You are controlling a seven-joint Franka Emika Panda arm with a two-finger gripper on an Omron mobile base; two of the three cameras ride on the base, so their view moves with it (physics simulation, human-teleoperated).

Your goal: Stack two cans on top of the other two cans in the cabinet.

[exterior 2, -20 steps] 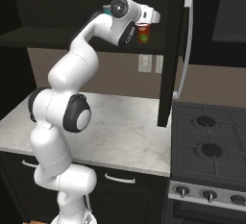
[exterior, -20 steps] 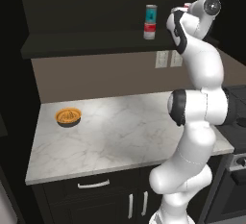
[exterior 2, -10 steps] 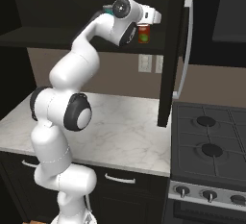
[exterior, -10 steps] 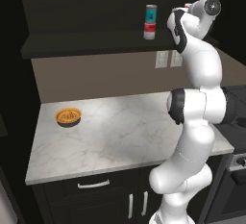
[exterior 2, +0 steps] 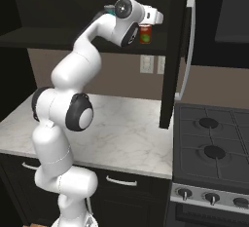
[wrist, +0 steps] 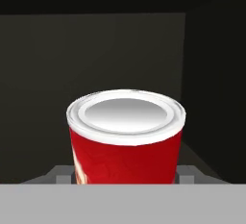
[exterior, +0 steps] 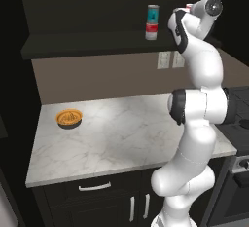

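Red can (wrist: 126,139), base cut off

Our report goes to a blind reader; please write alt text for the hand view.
A bright red cylindrical can with a silver lid sits upright between the claw fingers, filling the foreground. Behind it lies the matte black cabinet's dark interior.

Teal can (exterior: 152,13) stacked upright on red-white can (exterior: 151,32), on cabinet (exterior: 97,41) shelf; bright red can (wrist: 126,139) upright, silver lid, at their 3 o'clock.
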